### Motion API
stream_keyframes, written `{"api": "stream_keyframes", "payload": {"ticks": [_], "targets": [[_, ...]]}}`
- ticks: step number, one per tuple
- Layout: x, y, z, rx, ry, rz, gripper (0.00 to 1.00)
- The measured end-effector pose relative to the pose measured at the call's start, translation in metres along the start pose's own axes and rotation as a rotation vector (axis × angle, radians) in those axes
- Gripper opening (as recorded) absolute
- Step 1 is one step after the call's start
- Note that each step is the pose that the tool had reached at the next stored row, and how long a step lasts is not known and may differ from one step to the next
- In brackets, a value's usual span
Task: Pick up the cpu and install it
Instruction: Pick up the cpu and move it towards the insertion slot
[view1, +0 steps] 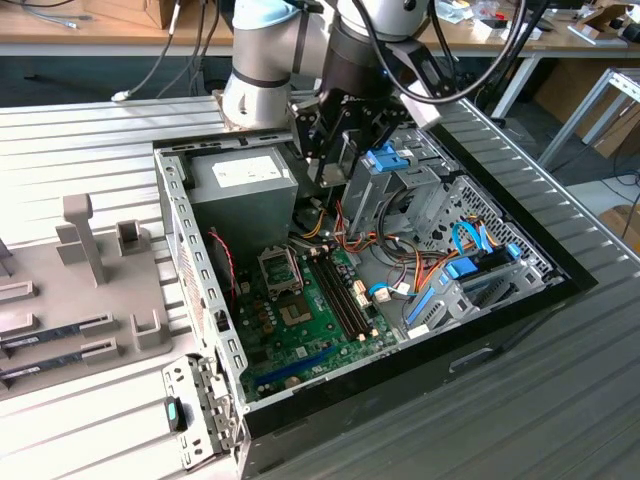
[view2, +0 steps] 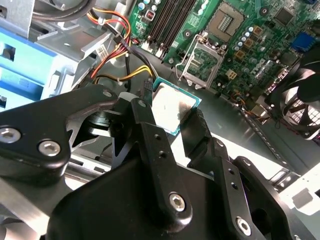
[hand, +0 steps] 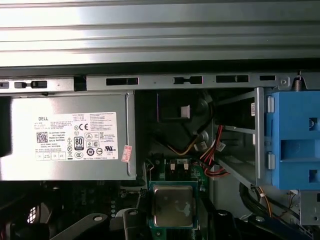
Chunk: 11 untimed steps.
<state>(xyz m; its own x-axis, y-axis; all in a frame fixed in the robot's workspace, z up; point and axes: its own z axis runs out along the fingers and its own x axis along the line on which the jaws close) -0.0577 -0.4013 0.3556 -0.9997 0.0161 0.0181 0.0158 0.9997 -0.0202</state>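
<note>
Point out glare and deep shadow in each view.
Second wrist view: pale glare on the cpu, and the case panel beside it washes out white. First wrist view: black shadow beside the power supply. Exterior view: evenly lit, no strong glare.

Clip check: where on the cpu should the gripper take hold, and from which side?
Grip the cpu by two opposite thin edges, approaching its flat metal top: it is a thin square plate. The gripper holds it so, one finger on each edge.
</note>
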Motion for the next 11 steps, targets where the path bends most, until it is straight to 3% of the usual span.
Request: {"api": "stream_keyframes", "payload": {"ticks": [11], "targets": [[-0.0001, -0.0076, 0.0016, 0.0001, 0.0001, 0.0, 0.47]]}}
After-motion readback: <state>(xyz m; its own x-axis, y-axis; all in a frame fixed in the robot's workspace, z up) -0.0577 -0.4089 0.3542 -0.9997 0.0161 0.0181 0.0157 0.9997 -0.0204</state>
